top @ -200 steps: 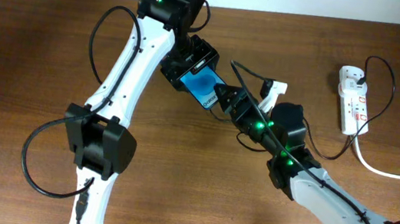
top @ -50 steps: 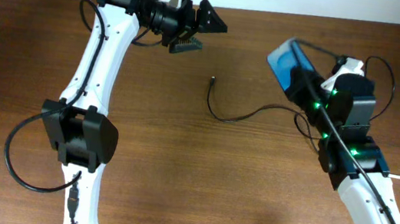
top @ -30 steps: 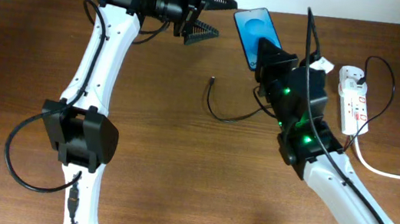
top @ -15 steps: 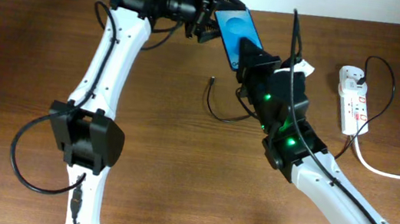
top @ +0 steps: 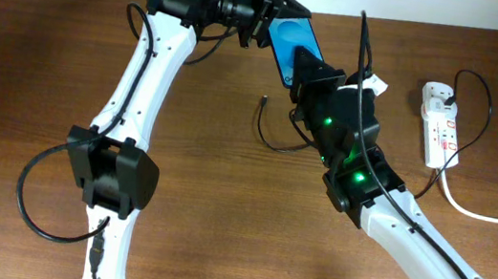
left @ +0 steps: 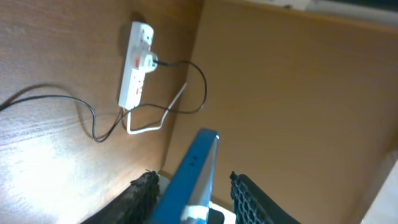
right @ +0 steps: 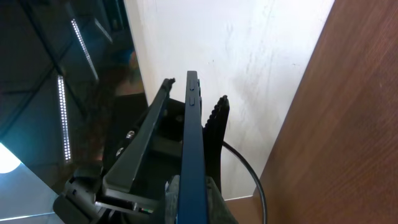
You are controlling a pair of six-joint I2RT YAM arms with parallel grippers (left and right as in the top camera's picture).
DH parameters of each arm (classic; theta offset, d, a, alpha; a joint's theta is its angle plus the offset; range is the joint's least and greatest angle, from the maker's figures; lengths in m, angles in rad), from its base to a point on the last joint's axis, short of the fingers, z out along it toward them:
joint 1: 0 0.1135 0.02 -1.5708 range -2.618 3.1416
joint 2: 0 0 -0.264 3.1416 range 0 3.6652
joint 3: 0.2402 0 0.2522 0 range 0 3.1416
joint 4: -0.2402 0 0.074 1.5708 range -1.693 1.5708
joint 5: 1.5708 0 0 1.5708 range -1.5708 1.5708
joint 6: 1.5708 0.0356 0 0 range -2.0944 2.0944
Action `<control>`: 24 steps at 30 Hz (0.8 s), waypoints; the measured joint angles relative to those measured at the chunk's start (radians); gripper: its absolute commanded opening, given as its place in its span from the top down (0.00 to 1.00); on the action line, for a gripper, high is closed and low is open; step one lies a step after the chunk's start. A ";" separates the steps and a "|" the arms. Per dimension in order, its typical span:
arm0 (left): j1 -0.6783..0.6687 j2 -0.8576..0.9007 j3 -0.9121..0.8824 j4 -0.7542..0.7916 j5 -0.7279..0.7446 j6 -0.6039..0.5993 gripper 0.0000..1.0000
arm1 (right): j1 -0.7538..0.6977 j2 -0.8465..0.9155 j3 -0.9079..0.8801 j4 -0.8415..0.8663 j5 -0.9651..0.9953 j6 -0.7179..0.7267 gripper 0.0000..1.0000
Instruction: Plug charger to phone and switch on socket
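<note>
The phone [top: 295, 41], with its light-blue screen, is held up in the air over the back of the table. My right gripper [top: 304, 70] is shut on its lower end; in the right wrist view its pads [right: 177, 198] press both faces of the phone [right: 193, 137]. My left gripper [top: 271, 15] straddles the phone's upper end. In the left wrist view a gap shows between the phone [left: 194, 171] and the right finger [left: 255, 198]. The charger [top: 263, 103] lies loose on the table below, its tip free. The socket [top: 441, 121] lies at the right.
A thick white cord [top: 480, 213] runs from the socket off the right edge. The charger's black cable [left: 93, 121] trails across the wood from the socket [left: 135, 65]. The right arm's body [top: 360, 173] stretches over the table's middle right. The back wall is close behind the phone.
My left gripper has moved right onto the phone's upper end and its jaws have narrowed around it. The right arm has carried the phone a little leftwards.
</note>
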 measured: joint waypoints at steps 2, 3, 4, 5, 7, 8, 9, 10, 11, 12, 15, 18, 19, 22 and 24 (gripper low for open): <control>0.000 0.000 0.000 0.002 -0.019 -0.018 0.62 | 0.000 0.000 0.000 -0.001 0.000 0.000 0.96; 0.000 0.000 0.000 0.008 -0.028 -0.027 0.64 | 0.000 0.000 0.000 -0.002 0.001 0.001 0.96; 0.000 0.000 0.000 0.017 -0.040 -0.035 0.66 | -0.001 0.000 0.000 -0.002 0.004 0.002 0.96; 0.000 0.000 0.000 0.027 -0.047 -0.041 0.69 | -0.001 0.000 0.005 -0.005 0.007 0.003 0.96; 0.000 0.000 0.000 0.043 -0.058 -0.051 0.71 | -0.003 0.000 0.011 -0.010 0.010 0.005 0.96; 0.000 0.000 0.000 0.046 -0.063 -0.053 0.71 | -0.003 0.000 0.013 -0.011 0.012 0.007 0.96; 0.000 0.000 0.000 0.048 -0.064 -0.055 0.72 | -0.004 0.000 0.014 -0.011 0.012 0.012 0.96; 0.000 0.000 0.000 0.050 -0.067 -0.056 0.74 | -0.004 0.000 0.014 -0.011 0.012 0.019 0.96; 0.000 0.000 0.000 0.051 -0.068 -0.056 0.77 | -0.005 0.000 0.015 -0.011 0.013 0.027 0.96; 0.000 0.000 0.000 0.054 -0.068 -0.056 0.82 | -0.005 0.000 0.016 -0.011 0.013 0.036 0.96; 0.000 0.000 0.000 0.074 -0.059 -0.038 0.98 | -0.008 0.000 0.022 -0.009 0.016 0.113 0.96; 0.000 0.000 0.000 0.080 -0.058 -0.043 0.99 | -0.008 0.000 0.024 -0.011 0.015 0.124 0.96; 0.000 0.000 0.000 0.082 -0.058 -0.044 0.98 | -0.008 0.000 0.024 -0.012 0.015 0.127 0.96; 0.000 0.000 0.000 0.091 -0.056 -0.047 1.00 | -0.008 0.000 0.024 0.001 0.016 0.130 0.96; 0.000 0.000 0.000 0.098 -0.053 -0.049 1.00 | -0.008 0.000 0.024 0.010 0.018 0.130 0.96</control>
